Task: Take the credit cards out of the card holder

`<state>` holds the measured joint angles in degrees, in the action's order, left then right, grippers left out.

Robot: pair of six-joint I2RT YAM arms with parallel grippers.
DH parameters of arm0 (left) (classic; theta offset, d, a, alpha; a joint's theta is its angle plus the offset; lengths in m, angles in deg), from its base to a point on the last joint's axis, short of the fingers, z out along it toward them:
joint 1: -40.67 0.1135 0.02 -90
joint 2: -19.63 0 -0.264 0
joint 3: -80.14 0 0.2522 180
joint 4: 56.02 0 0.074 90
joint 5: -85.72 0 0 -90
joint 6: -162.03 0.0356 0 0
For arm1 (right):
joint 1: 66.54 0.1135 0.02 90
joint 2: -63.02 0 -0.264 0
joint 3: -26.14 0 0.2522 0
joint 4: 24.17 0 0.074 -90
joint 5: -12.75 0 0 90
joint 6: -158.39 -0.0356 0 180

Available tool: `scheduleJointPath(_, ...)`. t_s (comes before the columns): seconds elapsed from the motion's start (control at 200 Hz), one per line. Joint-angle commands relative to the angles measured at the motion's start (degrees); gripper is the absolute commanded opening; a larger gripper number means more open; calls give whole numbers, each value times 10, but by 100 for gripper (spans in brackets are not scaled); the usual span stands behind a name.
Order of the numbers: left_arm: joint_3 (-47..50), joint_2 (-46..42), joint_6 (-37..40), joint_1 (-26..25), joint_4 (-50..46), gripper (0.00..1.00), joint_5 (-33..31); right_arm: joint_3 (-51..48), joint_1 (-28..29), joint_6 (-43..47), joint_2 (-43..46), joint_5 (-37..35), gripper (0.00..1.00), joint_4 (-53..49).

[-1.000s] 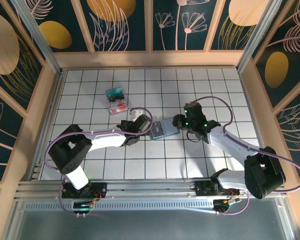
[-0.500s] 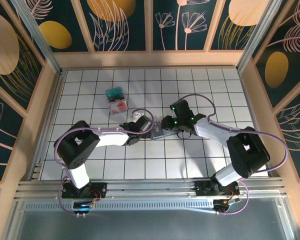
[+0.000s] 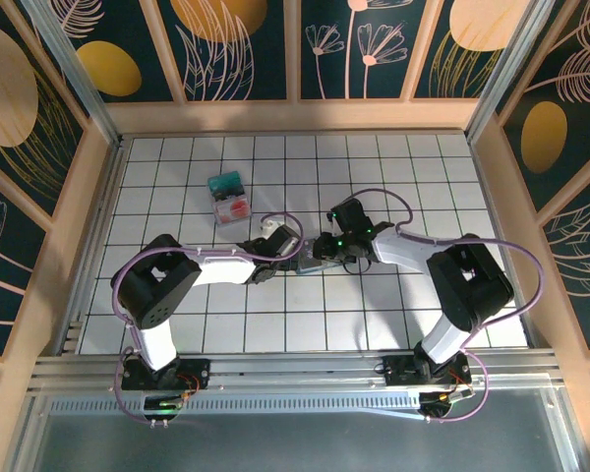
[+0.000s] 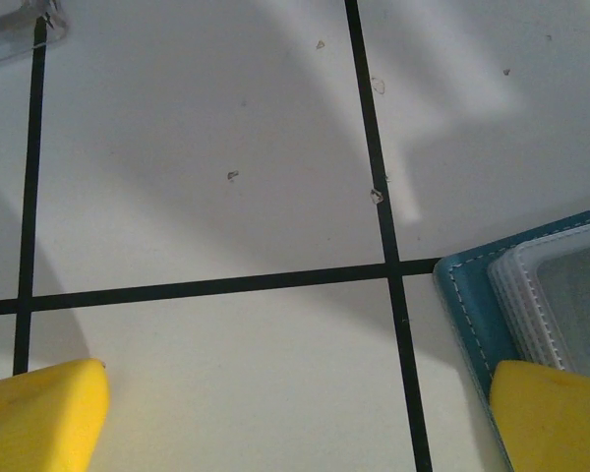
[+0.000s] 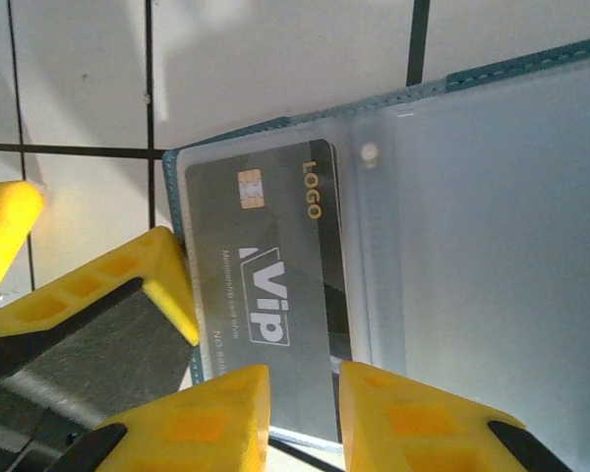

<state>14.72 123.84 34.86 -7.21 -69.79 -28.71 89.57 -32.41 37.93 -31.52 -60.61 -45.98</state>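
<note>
White tiles ruled with dark lines cover the counter (image 3: 393, 167). Left of centre, toward the far edge, a small clear plastic box (image 3: 227, 199) lies by itself, a teal part at the far end and red-pink contents nearer, well apart from both arms.

Toward the middle, the left arm reaches in low, and the left hand (image 3: 291, 254) lies just beside the left end of the card holder (image 3: 313, 264). From the left wrist its jaws stand spread wide. One yellow finger (image 4: 41, 413) rests over bare tile at the lower left. The other sits at the lower right, over the holder's corner, where a teal stitched border frames ribbed clear plastic. Nothing is between the two fingers but counter.

The card holder lies open and flat near the centre of the counter, between the two hands. The right wrist view shows it with clear plastic sleeves inside. In the left sleeve sits a dark grey credit card (image 5: 275, 265) with a gold chip, the word LOGO and "Vip" in white; the right sleeve looks pale and glossy. A yellow finger with a grey pad overlaps the holder's left edge.

The right hand (image 5: 305, 418) is directly over the holder, its yellow fingers (image 5: 413, 423) drawn close with a narrow gap left between them. Their tips are at the card's lower edge. Whether they are pinching the card or only resting on it, I cannot tell.
</note>
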Motion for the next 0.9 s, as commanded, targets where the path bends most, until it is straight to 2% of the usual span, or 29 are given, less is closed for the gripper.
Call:
scheduleJointPath(0.0,-8,11,-7,4,-3,99,1,12,4,7,-10,5,26,10)
scheduleJointPath(0.48,-6,12,1,4,-4,99,2,3,8,-6,-31,8,26,17)
scheduleJointPath(0.896,-1,10,3,4,-10,99,38,-40,22,-66,11,30,26,55)
